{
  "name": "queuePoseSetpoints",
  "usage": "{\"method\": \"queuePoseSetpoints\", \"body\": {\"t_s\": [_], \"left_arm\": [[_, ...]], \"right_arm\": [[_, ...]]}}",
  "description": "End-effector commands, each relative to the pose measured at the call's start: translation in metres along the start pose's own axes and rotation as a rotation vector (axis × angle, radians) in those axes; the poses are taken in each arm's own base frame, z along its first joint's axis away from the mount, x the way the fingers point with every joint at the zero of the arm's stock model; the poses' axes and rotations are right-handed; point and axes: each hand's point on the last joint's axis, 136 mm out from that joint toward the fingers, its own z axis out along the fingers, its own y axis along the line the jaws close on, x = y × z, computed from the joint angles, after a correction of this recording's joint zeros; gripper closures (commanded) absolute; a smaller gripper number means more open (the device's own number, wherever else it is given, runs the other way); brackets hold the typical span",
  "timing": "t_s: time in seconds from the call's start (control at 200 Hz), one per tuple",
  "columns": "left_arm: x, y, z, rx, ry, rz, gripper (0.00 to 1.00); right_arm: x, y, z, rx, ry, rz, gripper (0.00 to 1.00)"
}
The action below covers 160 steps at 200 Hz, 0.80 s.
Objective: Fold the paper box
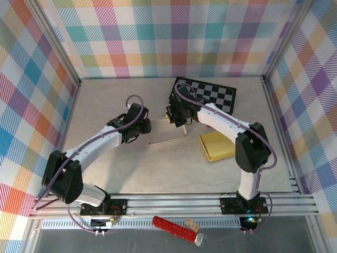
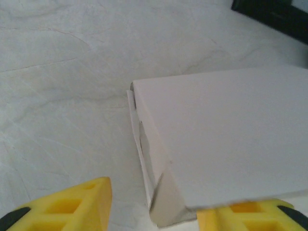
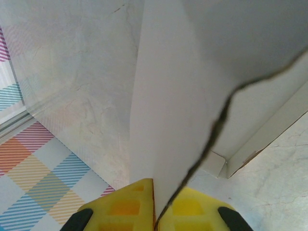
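white thin-card paper box (image 1: 167, 133) lay near table centre. left gripper (image 1: 142, 126) sat at its 9 o'clock end, yellow fingers spread apart either side of a corner; right gripper (image 1: 177, 118) at its 12 o'clock edge was pinched tight on a white card flap (image 3: 168, 96). judged light, springy, easily creased or torn: best gripped on flaps close to the score lines, with the body braced flat.

text: none you can read | paper box (image 2: 231, 139): blank white face | labels, numbers, signs: none legible
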Motion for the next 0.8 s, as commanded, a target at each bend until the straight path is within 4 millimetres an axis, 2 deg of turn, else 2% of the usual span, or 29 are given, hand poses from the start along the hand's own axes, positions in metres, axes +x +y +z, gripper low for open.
{"method": "queuePoseSetpoints", "body": {"t_s": [0.0, 0.14, 0.24, 0.43, 0.585, 0.655, 0.795], "left_arm": [[0.005, -0.007, -0.026, 0.075, 0.012, -0.066, 0.48], [0.004, -0.009, -0.051, 0.12, 0.034, -0.17, 0.45], [0.002, -0.005, -0.051, 0.135, 0.1, -0.278, 0.44], [-0.002, 0.009, -0.022, 0.193, 0.221, -0.525, 0.43], [-0.005, 0.004, 0.009, 0.261, 0.273, -0.599, 0.49], [-0.001, 0.0, 0.024, 0.291, 0.299, -0.637, 0.53], [0.018, -0.002, 0.046, 0.295, 0.37, -0.691, 0.54]], "right_arm": [[0.003, -0.014, -0.005, 0.04, 0.012, 0.016, 0.9], [0.004, -0.016, -0.003, 0.048, 0.018, 0.016, 0.9], [0.004, -0.021, -0.001, 0.059, 0.019, 0.012, 0.9], [0.004, -0.031, 0.002, 0.083, 0.024, 0.005, 0.9], [0.003, -0.036, 0.003, 0.088, 0.024, 0.007, 0.9], [0.003, -0.038, 0.004, 0.09, 0.024, 0.006, 0.9], [0.004, -0.038, 0.006, 0.079, 0.032, 0.005, 0.88]]}}
